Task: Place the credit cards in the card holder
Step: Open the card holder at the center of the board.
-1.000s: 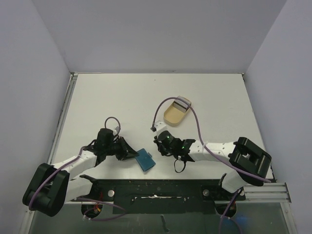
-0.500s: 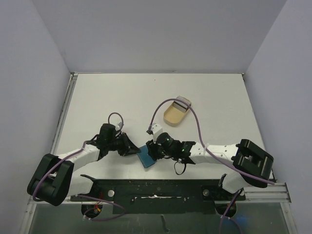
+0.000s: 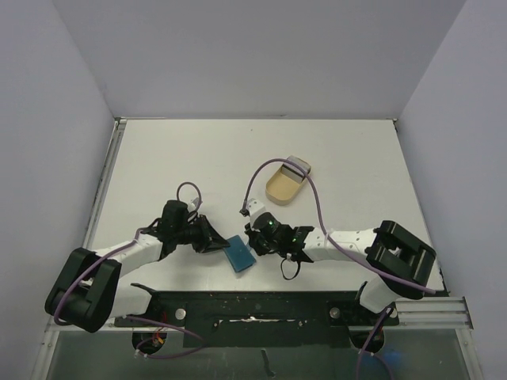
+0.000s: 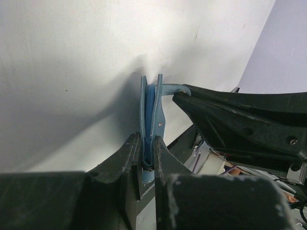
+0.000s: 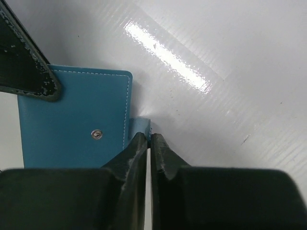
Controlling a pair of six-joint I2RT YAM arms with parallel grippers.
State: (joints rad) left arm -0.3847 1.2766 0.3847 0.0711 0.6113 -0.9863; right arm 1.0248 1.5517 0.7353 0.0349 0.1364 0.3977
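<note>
1. left arm [image 3: 119, 261] ran low from its base at the near left, reaching right toward the table's [image 3: 174, 158] near middle, wrist rolled onto its side.
2. right arm [image 3: 348, 241] lay stretched leftward from its base at the near right, forearm close to the table, with a purple cable looping above it.
3. the two tools met nearly nose to nose in the top view, with the card holder [image 3: 239, 254] between them.
4. left gripper [image 3: 212, 240] was clamped tight on one edge of the card holder [image 4: 151, 103]. its wrist view showed the holder edge-on, the two leaves slightly parted at the far end.
5. right gripper [image 5: 148, 139] had its fingers pinched together on the little tab [image 5: 140, 125], which stuck out beside the holder's [image 5: 72, 120] stitched edge. a metal snap [image 5: 97, 134] sat on the blue face.
6. the holder was folded and low at the near middle of the table. couldn't tell whether it touched the surface.
7. the tan dish [image 3: 281, 188] sat well apart, farther back, with a greyish flat piece [image 3: 299, 167] at its far end, too small to tell what it was.
</note>
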